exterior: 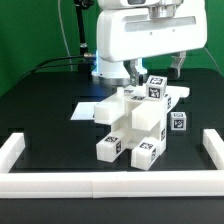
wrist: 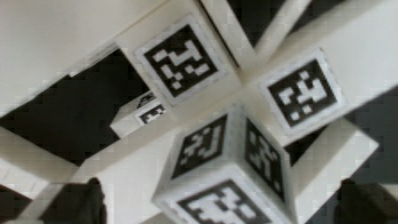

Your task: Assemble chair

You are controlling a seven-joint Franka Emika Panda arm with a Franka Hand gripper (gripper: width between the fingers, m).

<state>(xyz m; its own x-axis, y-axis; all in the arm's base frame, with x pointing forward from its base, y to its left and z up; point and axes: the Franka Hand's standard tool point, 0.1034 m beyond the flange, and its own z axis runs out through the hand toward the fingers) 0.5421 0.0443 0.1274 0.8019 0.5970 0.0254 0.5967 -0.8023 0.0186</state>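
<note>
The chair [exterior: 138,118] is a cluster of joined white blocky pieces with black-and-white tags, standing mid-table under the arm. Four square legs [exterior: 112,146] point toward the front. My gripper [exterior: 158,72] hangs open right above the cluster's top tagged piece [exterior: 156,86]. In the wrist view a tagged white block [wrist: 228,180] lies between the dark fingertips [wrist: 68,200]. My gripper [wrist: 217,205] is open, with a gap on each side of the block. X-shaped braces and more tags [wrist: 183,58] fill the rest of that view.
Long white border rails run along the front [exterior: 110,184], the exterior view's left [exterior: 14,150] and right [exterior: 212,150]. The marker board [exterior: 88,110] lies flat at the chair's left. Cables hang at the back left.
</note>
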